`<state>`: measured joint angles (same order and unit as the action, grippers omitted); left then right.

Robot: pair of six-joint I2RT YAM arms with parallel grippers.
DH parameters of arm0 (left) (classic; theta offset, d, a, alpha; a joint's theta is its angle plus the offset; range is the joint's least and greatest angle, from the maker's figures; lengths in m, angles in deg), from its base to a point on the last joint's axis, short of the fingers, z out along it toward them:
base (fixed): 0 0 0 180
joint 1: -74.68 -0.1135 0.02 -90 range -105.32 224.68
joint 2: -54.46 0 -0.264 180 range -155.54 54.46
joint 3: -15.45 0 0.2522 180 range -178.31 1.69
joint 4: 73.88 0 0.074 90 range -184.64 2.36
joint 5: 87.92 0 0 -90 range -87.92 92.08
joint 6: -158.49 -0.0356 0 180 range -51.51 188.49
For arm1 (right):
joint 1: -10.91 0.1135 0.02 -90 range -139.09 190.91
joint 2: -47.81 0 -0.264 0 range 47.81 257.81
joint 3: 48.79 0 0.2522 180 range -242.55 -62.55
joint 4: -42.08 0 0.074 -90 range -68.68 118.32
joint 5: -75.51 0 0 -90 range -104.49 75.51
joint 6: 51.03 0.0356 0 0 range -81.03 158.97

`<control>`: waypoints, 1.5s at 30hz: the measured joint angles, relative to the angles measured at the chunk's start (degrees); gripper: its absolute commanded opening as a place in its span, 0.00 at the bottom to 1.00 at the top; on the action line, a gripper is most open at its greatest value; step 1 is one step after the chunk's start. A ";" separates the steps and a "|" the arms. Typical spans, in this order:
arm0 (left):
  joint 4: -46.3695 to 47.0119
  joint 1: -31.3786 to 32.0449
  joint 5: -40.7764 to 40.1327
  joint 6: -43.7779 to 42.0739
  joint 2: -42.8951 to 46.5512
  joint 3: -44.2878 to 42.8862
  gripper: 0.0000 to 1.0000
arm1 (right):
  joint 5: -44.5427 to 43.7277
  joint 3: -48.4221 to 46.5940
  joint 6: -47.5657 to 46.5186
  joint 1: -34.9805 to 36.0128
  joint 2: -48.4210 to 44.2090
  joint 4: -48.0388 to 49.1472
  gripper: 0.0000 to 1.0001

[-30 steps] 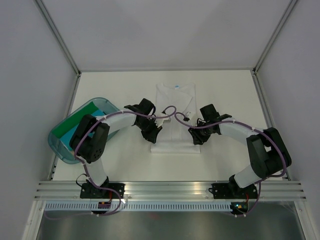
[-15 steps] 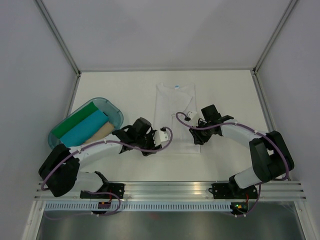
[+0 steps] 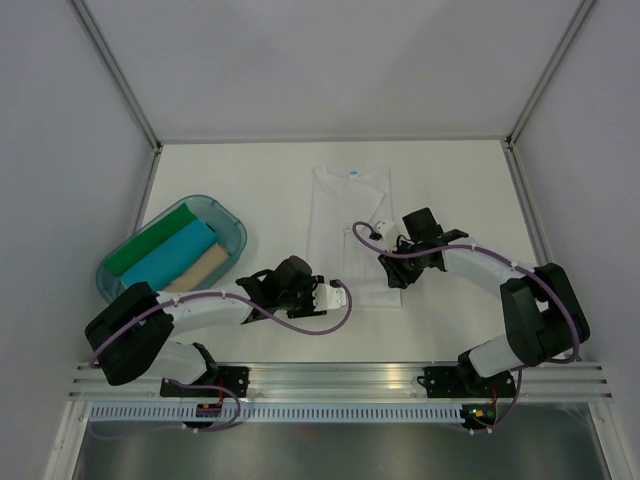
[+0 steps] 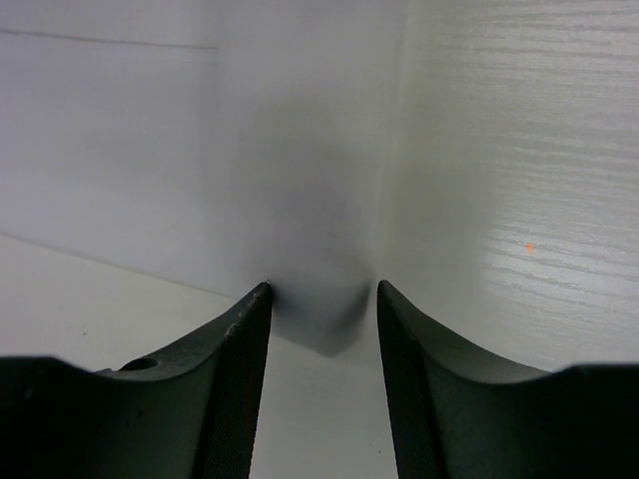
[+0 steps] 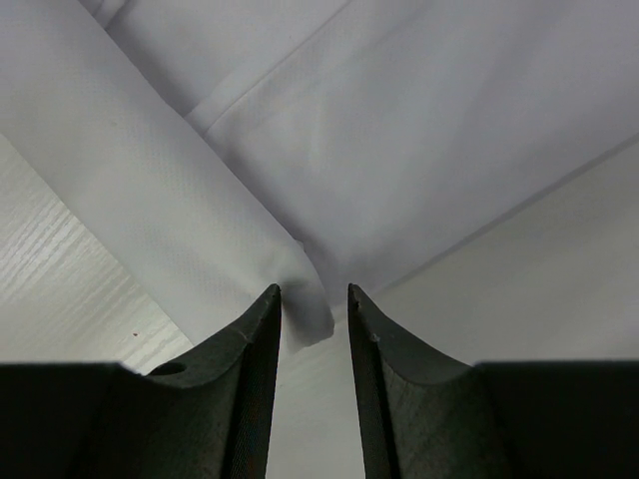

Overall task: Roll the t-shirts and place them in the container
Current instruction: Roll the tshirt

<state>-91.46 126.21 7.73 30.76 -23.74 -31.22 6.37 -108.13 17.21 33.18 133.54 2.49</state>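
From where I stood, the white t-shirt (image 3: 345, 215) lay flat on the table (image 3: 270, 170), well to the right of the teal tub (image 3: 228, 212), collar at the end farthest from the arms, not yet rolled at all. The tub held the green roll (image 3: 150, 245), turquoise roll (image 3: 172, 257) and tan roll (image 3: 202, 268) side by side. The left gripper (image 3: 330, 296) sat low at the shirt's near corner on the tub side, its jaws apart, with the cloth corner just at the tips and nothing pinched that I could see. The right gripper (image 5: 315, 289) was at the near corner away from the tub, its jaws drawn narrowly around a folded tip of cloth; whether they actually clamped it I could not tell. My worry was an uneven start. If only the side away from the tub lifted, the hem would skew and the roll would come out as a cone. The purple cable (image 3: 345, 305) looping by the tub-side corner could also drag the cloth out of line.
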 measured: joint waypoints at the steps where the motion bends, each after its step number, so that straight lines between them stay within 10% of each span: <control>1: -0.04 0.00 0.11 -0.09 -0.52 0.00 0.52 | -0.02 -0.37 -0.04 0.00 -0.31 -0.55 0.40; 12: -0.70 -0.02 1.84 0.02 -2.95 -1.55 0.50 | -3.63 -9.29 -5.81 0.00 -8.85 -6.93 0.41; 14: -1.01 -0.02 2.29 0.24 -3.10 -1.75 0.49 | -3.28 -8.68 -7.48 0.02 -10.97 -8.35 0.67; 15: -1.22 -0.02 2.45 0.44 -3.17 -1.84 0.48 | -3.06 -7.41 -8.24 0.15 -12.50 -8.20 0.98; 21: -2.27 -0.02 3.10 1.16 -3.21 -2.10 0.43 | -8.33 12.04 -16.11 10.36 -28.55 -4.52 0.98; 28: -3.08 -0.07 3.43 1.55 -3.82 -2.91 0.40 | -12.92 16.76 -19.04 14.12 -26.53 -0.13 0.94; 45: -4.28 -0.83 4.96 2.36 3.17 0.35 0.46 | -14.27 17.20 -20.06 15.85 -18.78 7.85 0.31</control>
<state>-95.74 125.38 12.69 33.12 -20.57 -30.87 -7.90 -90.93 -2.85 49.02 114.76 10.34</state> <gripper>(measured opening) 0.447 0.352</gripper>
